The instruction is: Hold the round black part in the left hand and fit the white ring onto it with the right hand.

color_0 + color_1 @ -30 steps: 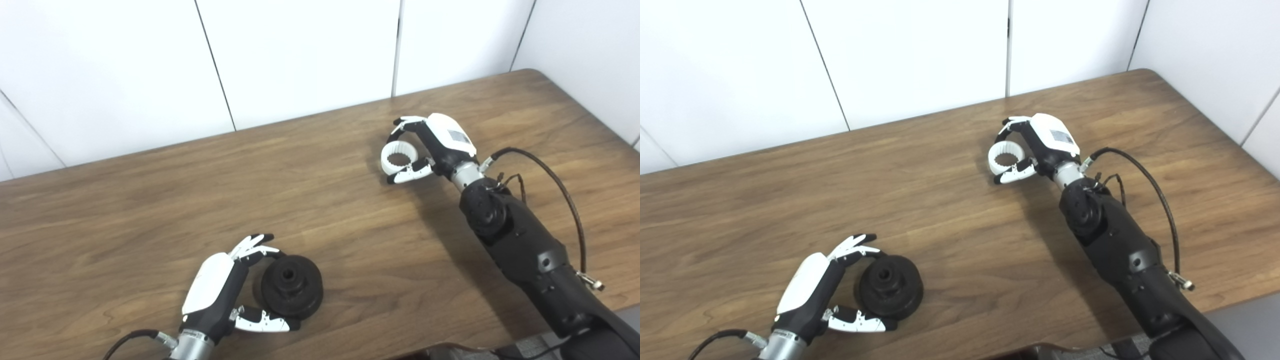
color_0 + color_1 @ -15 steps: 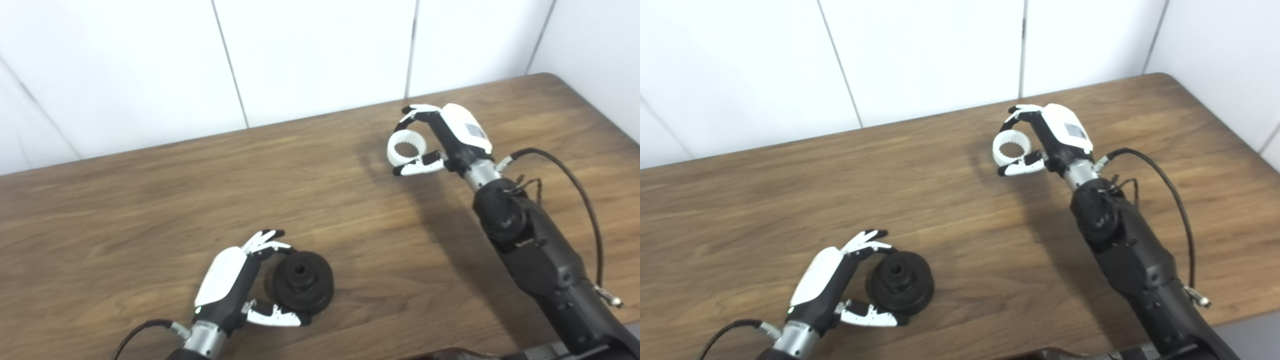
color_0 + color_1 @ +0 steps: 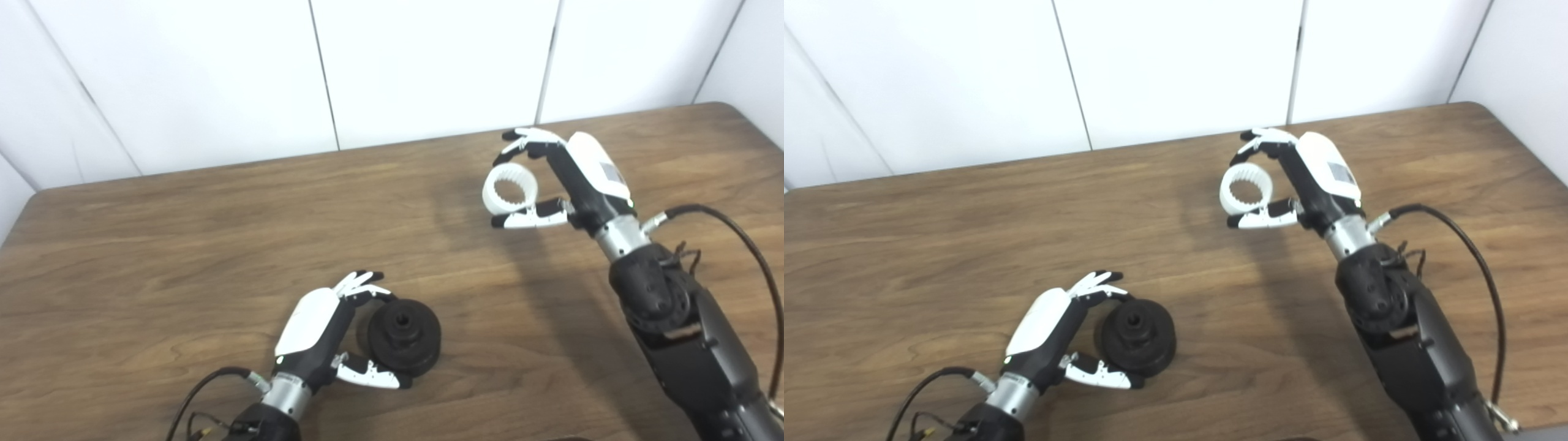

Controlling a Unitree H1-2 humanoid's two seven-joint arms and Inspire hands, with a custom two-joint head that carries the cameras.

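The round black part [image 3: 404, 334] lies on the wooden table [image 3: 184, 245] near the front edge, hub hole facing up. My left hand [image 3: 315, 331] is closed around its left side, fingers on the far rim and thumb on the near rim. My right hand [image 3: 582, 177] is at the back right and holds the white toothed ring [image 3: 490, 193] between fingers and thumb, above the table with its shadow below. The ring is well apart from the black part, up and to the right. Both also show in the right eye view: the ring [image 3: 1226, 193] and the black part [image 3: 1138, 337].
White wall panels [image 3: 429, 61] rise behind the table's far edge. The table's right rear corner [image 3: 729, 107] is close to my right hand. Black cables [image 3: 753, 257] loop beside the right forearm.
The camera has turned, shifting the whole picture to the right. My right hand has lifted the white ring a little off the table. My left hand stays on the black part.
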